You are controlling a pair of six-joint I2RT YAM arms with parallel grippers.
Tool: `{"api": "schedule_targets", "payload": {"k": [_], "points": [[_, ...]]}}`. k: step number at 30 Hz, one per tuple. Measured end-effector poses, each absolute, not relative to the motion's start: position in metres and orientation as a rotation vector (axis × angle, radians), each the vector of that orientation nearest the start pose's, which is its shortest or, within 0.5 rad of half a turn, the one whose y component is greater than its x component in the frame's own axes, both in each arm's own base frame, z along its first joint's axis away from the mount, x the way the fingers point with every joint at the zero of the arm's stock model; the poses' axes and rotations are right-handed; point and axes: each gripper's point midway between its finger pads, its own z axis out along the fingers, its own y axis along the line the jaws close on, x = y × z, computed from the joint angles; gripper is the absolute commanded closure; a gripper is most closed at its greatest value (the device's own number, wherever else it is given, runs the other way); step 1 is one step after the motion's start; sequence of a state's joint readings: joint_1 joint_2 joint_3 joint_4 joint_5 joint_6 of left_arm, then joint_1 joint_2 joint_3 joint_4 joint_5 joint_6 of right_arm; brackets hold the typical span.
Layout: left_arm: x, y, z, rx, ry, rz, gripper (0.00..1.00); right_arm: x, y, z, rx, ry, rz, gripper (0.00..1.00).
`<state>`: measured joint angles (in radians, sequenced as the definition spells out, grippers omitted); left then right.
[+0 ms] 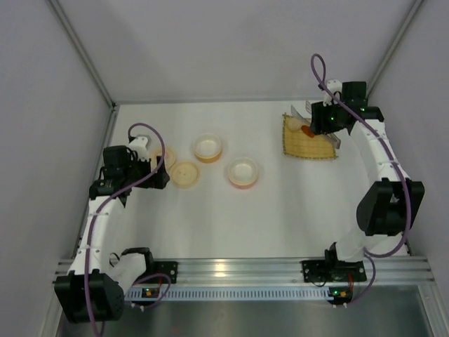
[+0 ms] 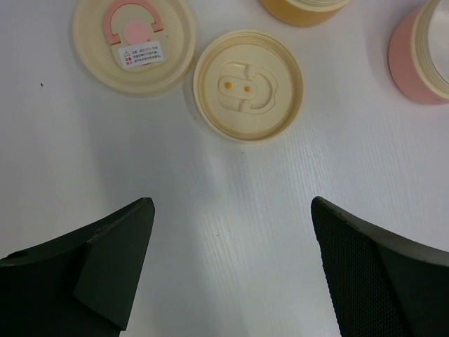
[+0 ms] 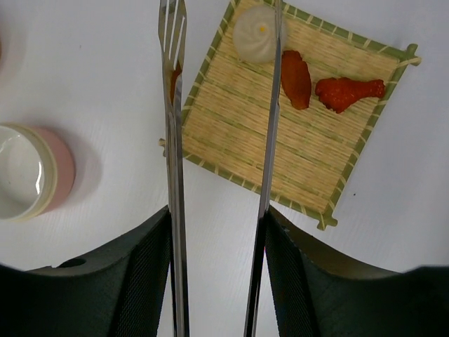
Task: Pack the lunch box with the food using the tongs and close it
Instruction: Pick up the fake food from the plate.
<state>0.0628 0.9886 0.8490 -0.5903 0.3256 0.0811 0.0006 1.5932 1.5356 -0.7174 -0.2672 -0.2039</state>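
My right gripper (image 3: 217, 217) is half open around the silvery tongs (image 3: 173, 140), one finger pressing each arm from outside. The tong arms stand apart and reach out over the bamboo mat (image 3: 280, 140). The food lies on the mat: a pale cream bun (image 3: 254, 34), a red-orange piece (image 3: 295, 78) and a red drumstick-shaped piece (image 3: 347, 91). Another red bit (image 3: 175, 81) peeks out behind the left tong arm. The lunch box is in parts: a pink tub (image 1: 243, 172) and an orange tub (image 1: 208, 147), both uncovered. My left gripper (image 2: 231, 210) hangs open over bare table near two cream lids.
Two cream lids (image 2: 248, 84) (image 2: 133, 42) lie flat on the table ahead of the left gripper, one with a pink ring and label. The mat (image 1: 307, 144) sits at the far right near the side wall. White walls enclose the table on three sides.
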Motion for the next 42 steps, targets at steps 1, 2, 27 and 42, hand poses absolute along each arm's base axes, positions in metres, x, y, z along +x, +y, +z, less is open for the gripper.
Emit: {"api": "schedule_targets", "payload": {"k": [1,2,27,42], "points": [[0.281,-0.037,0.168,0.194,2.263,-0.305,0.02,0.426,0.036,0.216,-0.352,2.309,0.217,0.48],[0.280,-0.038,0.168,0.202,2.261,-0.313,0.02,0.430,0.034,0.209,-0.338,2.326,0.223,0.48],[0.276,-0.051,0.169,0.283,2.246,-0.397,0.02,0.483,0.028,0.144,-0.294,2.432,0.246,0.48],[0.277,-0.051,0.167,0.286,2.253,-0.399,0.02,0.495,0.025,0.123,-0.305,2.433,0.225,0.47]]}}
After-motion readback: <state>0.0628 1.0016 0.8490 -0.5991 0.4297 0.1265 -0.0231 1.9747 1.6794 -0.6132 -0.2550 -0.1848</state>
